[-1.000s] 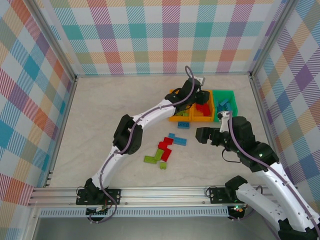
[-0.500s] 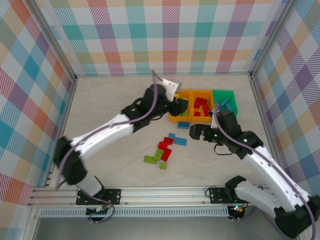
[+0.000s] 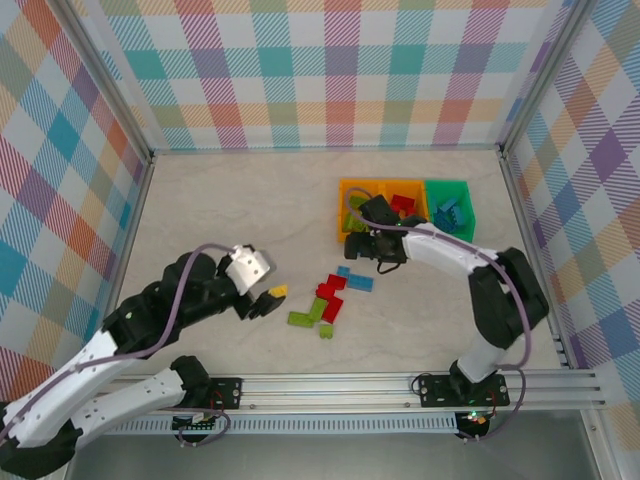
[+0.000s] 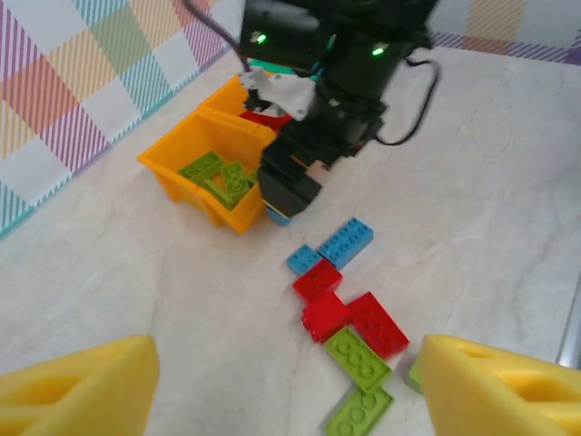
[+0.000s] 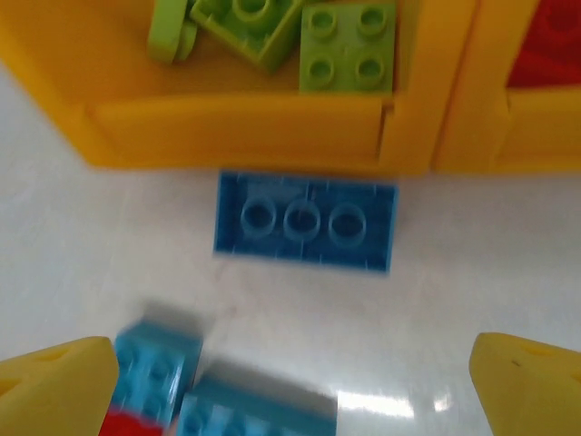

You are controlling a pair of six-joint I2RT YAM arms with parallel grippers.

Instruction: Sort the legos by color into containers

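Observation:
The three joined containers stand at the back right: an orange bin (image 3: 342, 205) with lime legos (image 5: 345, 45), a second orange bin (image 3: 410, 184) with red ones, and a green bin (image 3: 466, 200) with blue ones. Loose legos lie mid-table: blue (image 3: 356, 279), red (image 3: 328, 296) and green (image 3: 305, 316). My right gripper (image 3: 372, 248) hangs open just in front of the first orange bin. An upside-down blue brick (image 5: 306, 222) lies ahead of its yellow fingertips (image 5: 59, 386). Near the left, my left gripper (image 3: 265, 300) is open and empty, facing the loose pile (image 4: 349, 313).
Checked walls and a metal frame close in the table on all sides. The right arm (image 3: 500, 290) arches along the right side. Bare tabletop (image 3: 220, 220) spreads over the left and back left.
My left arm has swung back from the bins to the near left and its jaws have opened. The right gripper has moved left to the front of the first orange bin.

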